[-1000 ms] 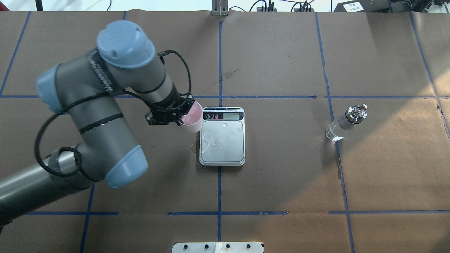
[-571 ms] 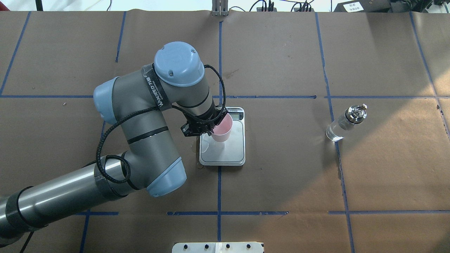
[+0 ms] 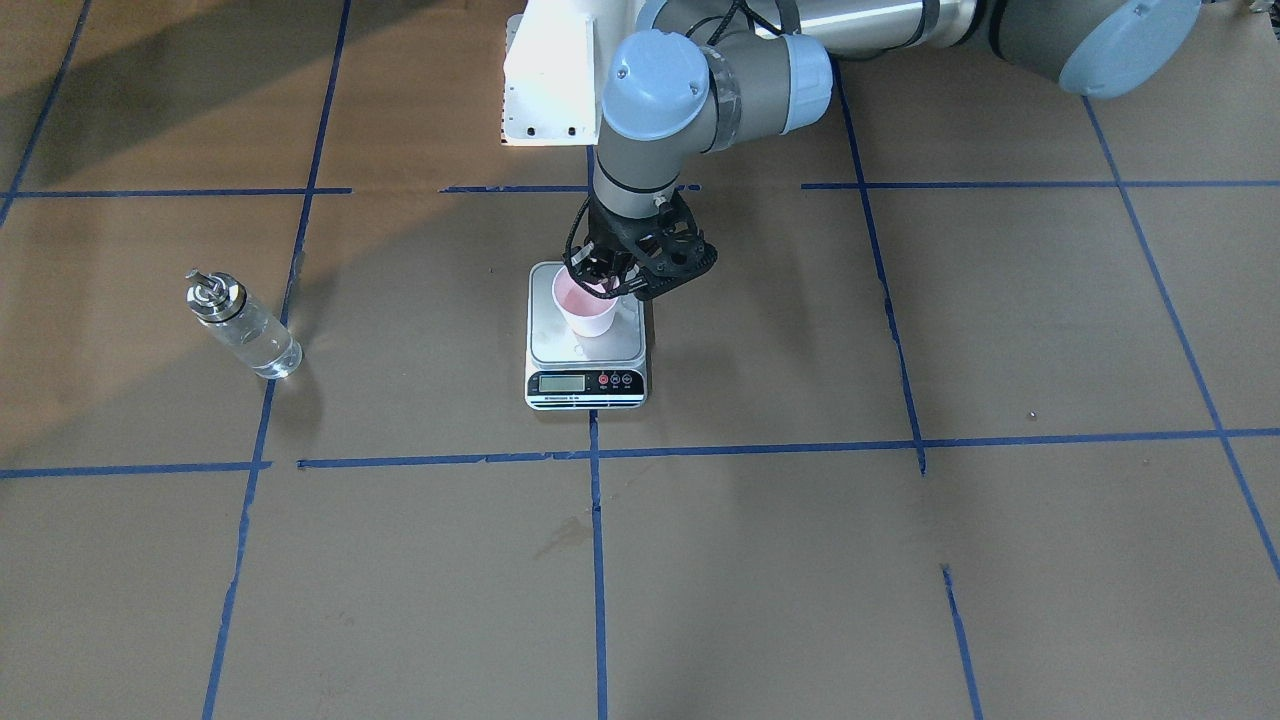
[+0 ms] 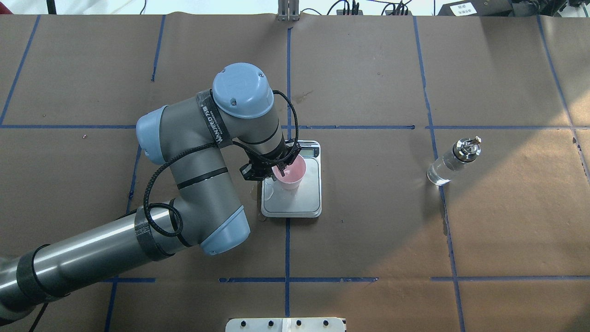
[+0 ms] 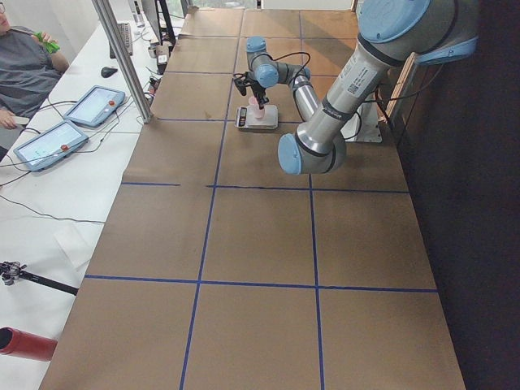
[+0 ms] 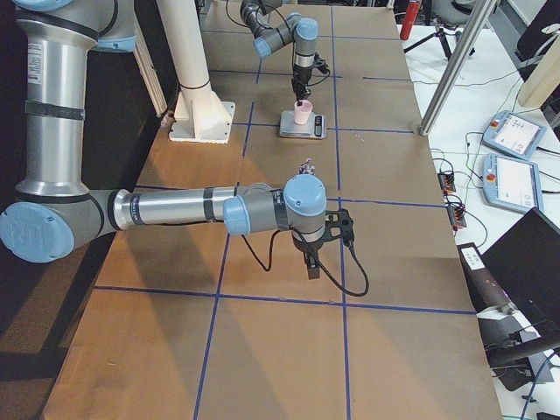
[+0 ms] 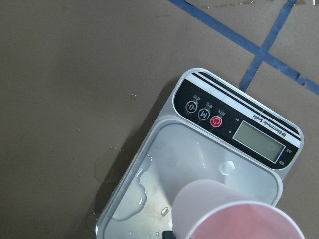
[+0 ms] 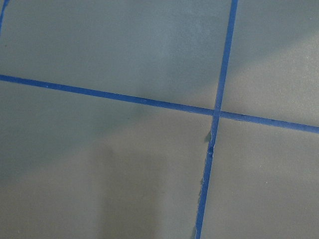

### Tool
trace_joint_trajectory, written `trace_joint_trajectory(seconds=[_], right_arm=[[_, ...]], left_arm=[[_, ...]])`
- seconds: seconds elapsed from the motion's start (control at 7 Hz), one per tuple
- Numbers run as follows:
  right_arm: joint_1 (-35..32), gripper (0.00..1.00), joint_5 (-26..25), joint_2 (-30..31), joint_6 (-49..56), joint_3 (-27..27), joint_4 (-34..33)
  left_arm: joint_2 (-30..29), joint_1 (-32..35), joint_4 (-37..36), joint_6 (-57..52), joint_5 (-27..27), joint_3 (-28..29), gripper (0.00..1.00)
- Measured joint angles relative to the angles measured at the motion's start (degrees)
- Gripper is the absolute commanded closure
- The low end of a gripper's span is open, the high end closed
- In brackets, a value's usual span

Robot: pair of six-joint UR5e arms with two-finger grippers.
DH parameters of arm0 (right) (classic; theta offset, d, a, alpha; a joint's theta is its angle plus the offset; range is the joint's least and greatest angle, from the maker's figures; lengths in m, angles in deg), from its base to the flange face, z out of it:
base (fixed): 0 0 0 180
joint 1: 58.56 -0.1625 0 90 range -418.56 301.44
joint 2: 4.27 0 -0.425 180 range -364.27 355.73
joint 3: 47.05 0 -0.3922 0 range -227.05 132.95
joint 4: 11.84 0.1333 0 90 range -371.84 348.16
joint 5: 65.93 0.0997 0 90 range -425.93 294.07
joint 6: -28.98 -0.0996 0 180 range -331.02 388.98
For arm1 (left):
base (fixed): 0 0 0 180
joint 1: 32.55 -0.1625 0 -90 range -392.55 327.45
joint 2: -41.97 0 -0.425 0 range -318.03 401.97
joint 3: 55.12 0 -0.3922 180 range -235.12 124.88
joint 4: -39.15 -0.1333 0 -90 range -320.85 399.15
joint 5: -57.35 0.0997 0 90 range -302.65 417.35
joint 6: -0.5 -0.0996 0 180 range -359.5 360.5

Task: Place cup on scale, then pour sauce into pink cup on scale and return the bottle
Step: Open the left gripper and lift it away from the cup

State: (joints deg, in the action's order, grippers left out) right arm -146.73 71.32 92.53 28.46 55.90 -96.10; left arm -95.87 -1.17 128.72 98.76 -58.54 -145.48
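My left gripper (image 4: 279,168) is starting to open on the rim of the pink cup (image 4: 291,175), which is upright over the scale (image 4: 306,199). In the front view the cup (image 3: 588,308) is at or just above the steel platform (image 3: 626,340); I cannot tell if it touches. The left wrist view shows the cup (image 7: 234,214) over the wet platform (image 7: 174,159). The clear bottle (image 4: 454,161) with clear liquid stands apart on the right, and shows in the front view (image 3: 240,328). My right gripper (image 6: 311,262) hangs over bare paper; it is open.
Water drops lie on the platform and a wet patch (image 7: 107,167) stains the paper beside the scale. Blue tape lines (image 8: 219,112) cross the brown paper. The white robot base (image 3: 545,80) is behind the scale. Tablets (image 5: 93,106) sit beyond the far table edge.
My left arm has carried the cup rightward from beside the scale's left edge to over the platform, then slightly toward the platform's middle. The bottle has not moved.
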Motion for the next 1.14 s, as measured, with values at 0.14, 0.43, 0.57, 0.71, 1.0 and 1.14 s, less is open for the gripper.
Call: trace_joint_trajectory(seconds=[0.14,0.43,0.57,0.71,1.0,1.14], right_arm=[[-0.04,0.00,0.04,-0.02,-0.03,0.09,-0.02],[0.18,0.00,0.83,-0.44,-4.53,2.16,-0.02],[1.09,0.00,1.57,-0.66,-9.95,5.40,-0.03],[3.11,0.00,1.91,-0.45,-16.10,9.78,-0.13],[10.37,0.00,1.47,1.19,-30.96,20.19,-0.29],[14.91,0.00,0.64,2.09,-38.21,25.20,-0.28]], left_arm=[[0.28,0.00,0.84,-0.42,0.07,-0.60,0.00],[1.34,0.41,-1.39,-2.57,-0.05,-6.06,0.00],[2.01,1.62,-5.08,-5.77,-0.12,-9.96,0.00],[3.17,4.02,-7.77,-8.89,-0.26,-13.54,0.00],[5.56,9.54,-9.72,-15.39,-0.59,-17.37,0.00],[7.11,12.32,-10.22,-19.65,-1.11,-18.71,0.00]])
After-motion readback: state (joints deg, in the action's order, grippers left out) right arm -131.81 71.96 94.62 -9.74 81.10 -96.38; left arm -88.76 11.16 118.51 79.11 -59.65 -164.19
